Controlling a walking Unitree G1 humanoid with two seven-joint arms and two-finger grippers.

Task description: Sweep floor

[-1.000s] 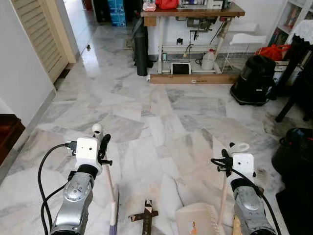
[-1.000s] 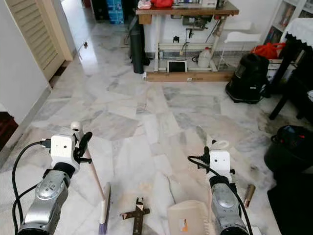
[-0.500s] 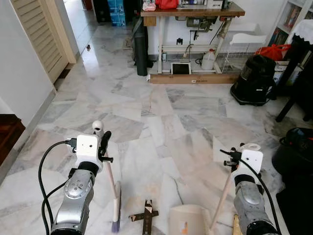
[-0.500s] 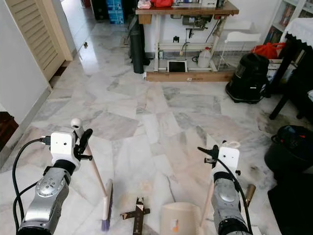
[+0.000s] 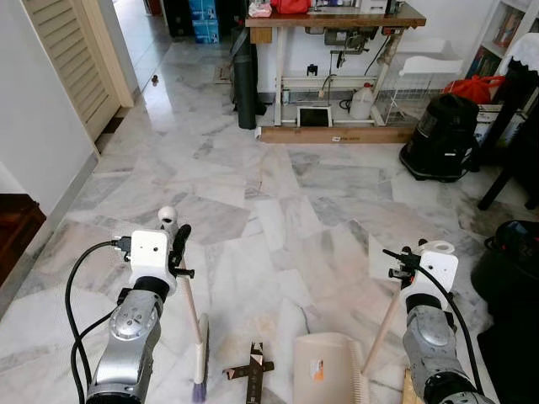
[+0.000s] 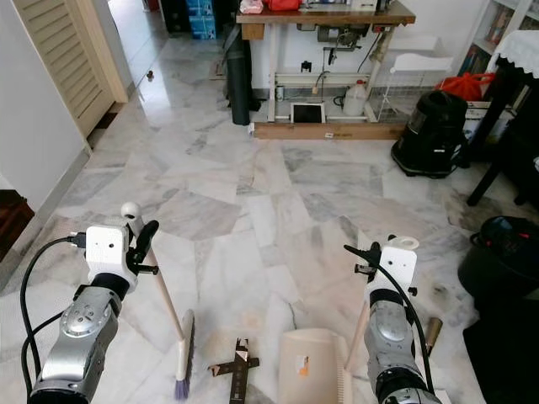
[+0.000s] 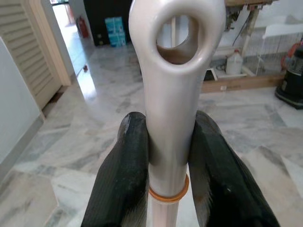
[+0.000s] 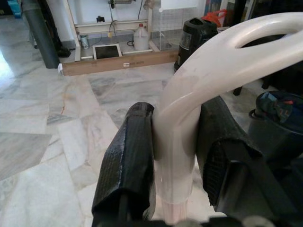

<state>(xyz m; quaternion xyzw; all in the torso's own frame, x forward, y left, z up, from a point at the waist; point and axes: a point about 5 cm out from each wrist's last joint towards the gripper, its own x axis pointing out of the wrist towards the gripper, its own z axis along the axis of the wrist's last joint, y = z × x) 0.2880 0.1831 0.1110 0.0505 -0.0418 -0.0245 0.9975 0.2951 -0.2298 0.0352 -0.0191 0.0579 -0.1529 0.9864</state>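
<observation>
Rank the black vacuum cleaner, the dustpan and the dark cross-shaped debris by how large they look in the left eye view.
1. Black vacuum cleaner, largest, though farthest away.
2. Dustpan, nearly as large, but it lies close to the camera and is cut off by the frame edge, so this order is unsure.
3. Cross-shaped debris, clearly smallest.

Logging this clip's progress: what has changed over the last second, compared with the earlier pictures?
The right hand has swung outward to the robot's right, tilting its handle, and the beige plastic dustpan has slid left toward the dark cross-shaped piece of debris. The left hand still grips the pale-handled broom, which has barely shifted. The debris lies where it was.
</observation>
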